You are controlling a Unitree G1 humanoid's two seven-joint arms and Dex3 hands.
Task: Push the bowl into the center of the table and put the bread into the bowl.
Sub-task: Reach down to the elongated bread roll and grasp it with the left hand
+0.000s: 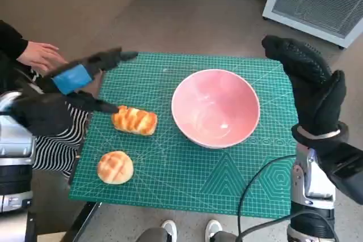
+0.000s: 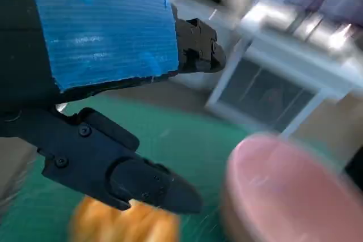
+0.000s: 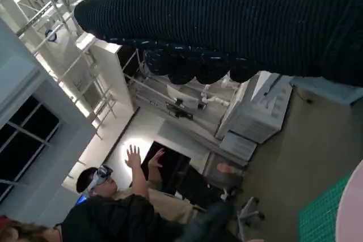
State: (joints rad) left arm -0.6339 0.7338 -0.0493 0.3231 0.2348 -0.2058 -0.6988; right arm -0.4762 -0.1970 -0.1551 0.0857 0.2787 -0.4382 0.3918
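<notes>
My left hand [image 1: 76,86] hovers over the left edge of the green cutting mat [image 1: 187,179], its fingers spread apart and holding nothing; one black fingertip [image 1: 113,107] is still well above the long bread [image 1: 134,121]. In the left wrist view the blue tape [image 2: 102,32] fills the top and the same black fingers [image 2: 147,188] hang well above a blurred orange loaf [image 2: 125,225].

That long bread is golden brown with pale slashes across its crust, and it lies just left of the bowl [image 1: 215,107]. A second, round bread [image 1: 115,167] with a criss-cross top sits on the mat nearer to me, further from the bowl and apart from the first loaf.

The bowl is pale pink, glossy inside, wide and deep, standing upright on the mat at about the middle of the table. Nothing lies in it.

My right hand [image 1: 309,83], in its black knitted glove, is raised to the right of the bowl, fingers extended and holding nothing, not touching the rim.

A person's hand [image 1: 41,56] rests beyond my left hand, off the mat.
</notes>
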